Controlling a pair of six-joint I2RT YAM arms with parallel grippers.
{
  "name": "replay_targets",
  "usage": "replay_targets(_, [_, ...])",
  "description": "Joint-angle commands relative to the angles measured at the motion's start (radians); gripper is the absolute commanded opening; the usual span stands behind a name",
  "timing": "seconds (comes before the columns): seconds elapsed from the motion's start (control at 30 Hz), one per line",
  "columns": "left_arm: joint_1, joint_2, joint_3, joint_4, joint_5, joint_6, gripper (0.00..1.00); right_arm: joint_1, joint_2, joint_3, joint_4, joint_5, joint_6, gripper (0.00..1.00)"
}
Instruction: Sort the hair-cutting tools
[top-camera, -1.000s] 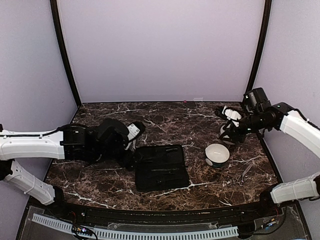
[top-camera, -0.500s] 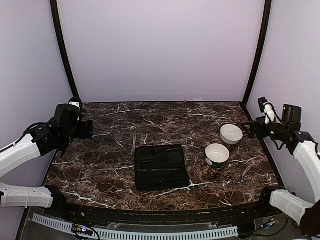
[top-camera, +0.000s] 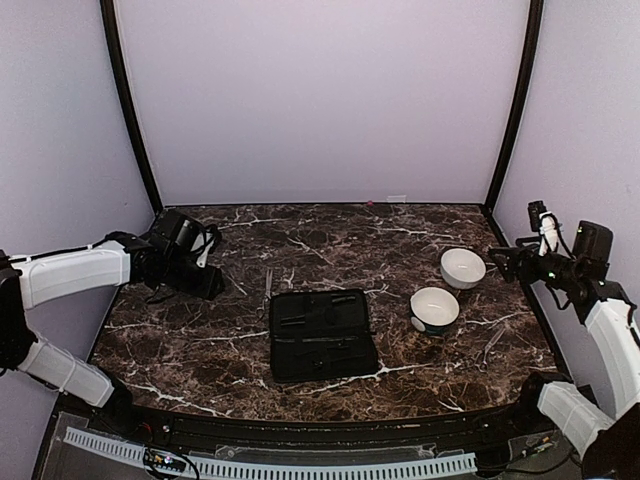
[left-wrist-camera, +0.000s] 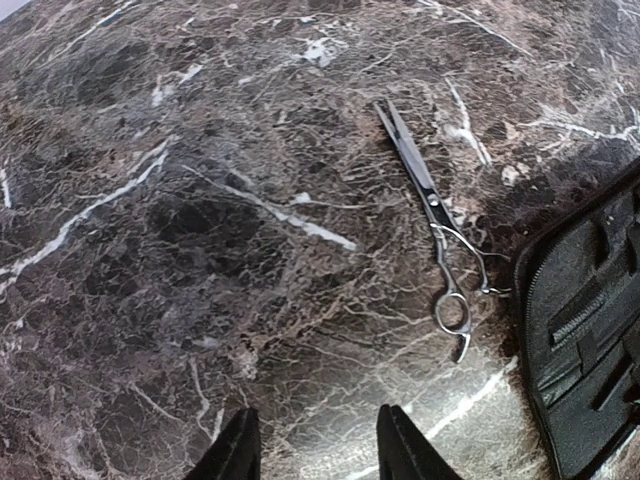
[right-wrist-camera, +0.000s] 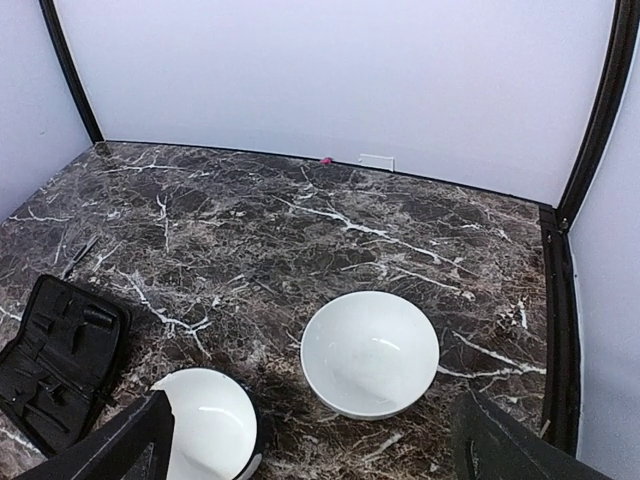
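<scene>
A pair of thin silvery scissors (left-wrist-camera: 430, 200) lies closed on the marble just left of the black zip case (left-wrist-camera: 590, 330), ring handles toward the case. In the top view the scissors (top-camera: 268, 284) lie off the case's upper left corner; they show faintly in the right wrist view (right-wrist-camera: 79, 252). My left gripper (left-wrist-camera: 315, 460) is open and empty, hovering left of the scissors and not touching them; in the top view it (top-camera: 212, 283) sits left of the case. Dark slim pieces (top-camera: 300, 321) sit in the open case's slots. My right gripper (right-wrist-camera: 310, 460) is open, empty and raised at the right edge.
The open black case (top-camera: 322, 333) lies at table centre. Two white bowls stand to its right, the far bowl (top-camera: 463, 267) and the near bowl (top-camera: 434, 309); both look empty in the right wrist view, where the far bowl (right-wrist-camera: 370, 352) sits between my fingers. Purple walls and black posts enclose the table.
One second ago both arms were over the case and bowls, then they pulled back to the sides. Since half a second ago the left gripper has swung inward and down toward the scissors; the right barely moved.
</scene>
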Motion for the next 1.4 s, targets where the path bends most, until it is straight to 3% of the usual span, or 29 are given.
replay_targets(0.0, [-0.021, 0.009, 0.032, 0.0, 0.118, -0.017, 0.43, -0.008, -0.025, 0.005, 0.022, -0.002, -0.031, 0.97])
replay_targets(0.1, [-0.074, 0.084, 0.069, -0.002, 0.12, -0.029, 0.44, -0.01, -0.042, -0.001, 0.034, 0.003, -0.033, 0.97])
replay_targets(0.3, [-0.178, 0.286, 0.23, -0.111, 0.045, -0.076, 0.37, -0.011, -0.029, 0.002, 0.029, 0.004, -0.044, 0.97])
replay_targets(0.83, [-0.181, 0.564, 0.422, -0.142, -0.036, -0.133, 0.36, -0.011, -0.023, 0.005, 0.017, -0.027, -0.048, 0.97])
replay_targets(1.1, [-0.178, 0.673, 0.509, -0.198, -0.084, -0.159, 0.28, -0.011, 0.003, 0.007, 0.011, -0.037, -0.05, 0.96])
replay_targets(1.37, [-0.144, 0.639, 0.455, -0.295, -0.14, -0.108, 0.11, -0.011, 0.032, 0.01, 0.004, -0.036, -0.052, 0.96])
